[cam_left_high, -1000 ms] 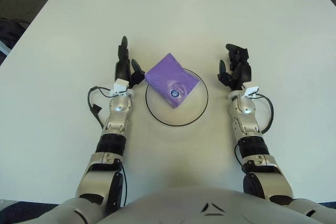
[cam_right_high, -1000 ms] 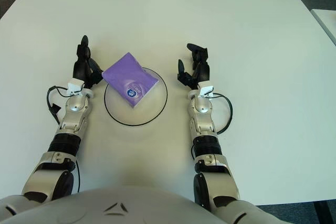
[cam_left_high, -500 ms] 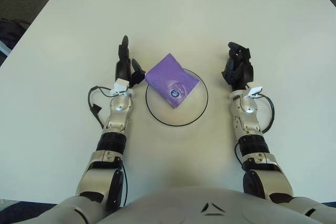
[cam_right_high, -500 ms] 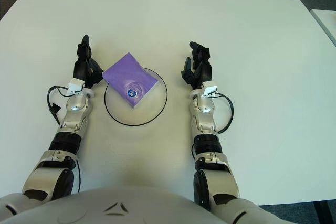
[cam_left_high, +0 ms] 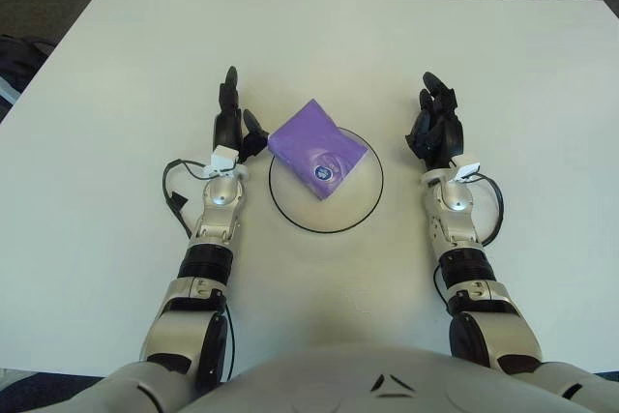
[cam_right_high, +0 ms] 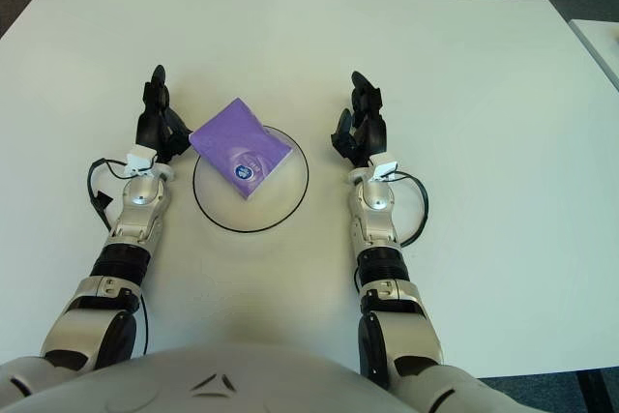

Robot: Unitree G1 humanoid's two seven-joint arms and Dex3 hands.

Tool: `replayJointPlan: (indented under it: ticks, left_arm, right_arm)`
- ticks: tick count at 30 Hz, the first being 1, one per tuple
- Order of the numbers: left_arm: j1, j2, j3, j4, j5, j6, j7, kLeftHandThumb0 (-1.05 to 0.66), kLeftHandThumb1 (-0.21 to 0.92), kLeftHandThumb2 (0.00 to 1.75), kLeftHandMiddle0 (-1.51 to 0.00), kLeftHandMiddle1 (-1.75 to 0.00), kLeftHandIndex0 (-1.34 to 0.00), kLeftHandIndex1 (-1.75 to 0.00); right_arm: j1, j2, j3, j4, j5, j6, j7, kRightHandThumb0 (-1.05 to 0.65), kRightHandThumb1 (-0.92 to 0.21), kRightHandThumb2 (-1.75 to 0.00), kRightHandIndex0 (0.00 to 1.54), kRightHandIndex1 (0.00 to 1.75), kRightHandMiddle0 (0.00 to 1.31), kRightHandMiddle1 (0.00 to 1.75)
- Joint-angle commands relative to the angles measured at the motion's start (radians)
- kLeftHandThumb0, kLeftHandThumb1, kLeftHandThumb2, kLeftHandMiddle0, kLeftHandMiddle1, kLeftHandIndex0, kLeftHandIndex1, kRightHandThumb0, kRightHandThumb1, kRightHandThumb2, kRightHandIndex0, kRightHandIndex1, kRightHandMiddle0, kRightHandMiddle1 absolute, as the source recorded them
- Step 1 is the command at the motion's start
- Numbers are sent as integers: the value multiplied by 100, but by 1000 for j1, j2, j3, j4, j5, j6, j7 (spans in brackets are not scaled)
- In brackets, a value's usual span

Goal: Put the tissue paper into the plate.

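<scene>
Tissue paper (cam_left_high: 316,148) in plate (cam_left_high: 290,215), white table (cam_left_high: 116,94).

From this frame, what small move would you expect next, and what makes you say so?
Probably just keeping the left hand still beside the purple tissue pack. The pack already lies on the plate, its far corner poking over the rim, and the left fingers sit open beside that corner without gripping. The right hand is open to the right of the plate, holding nothing.
</scene>
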Motion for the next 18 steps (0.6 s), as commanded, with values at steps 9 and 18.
replayJointPlan:
  ticks: [9,18]
  left_arm:
    - [60,-18,-12,48,0,9,-9,-85,92,121,-8,-1,0,-27]
    - [60,-20,-11,48,-5,14,-13,-84,92,121,-8,-1,0,-26]
  right_arm:
    - [128,-4,5,66,6,23,29,-77,-92,-105,3,3,0,14]
    - [137,-5,8,47,12,38,52,-81,-92,-108,2,2,0,11]
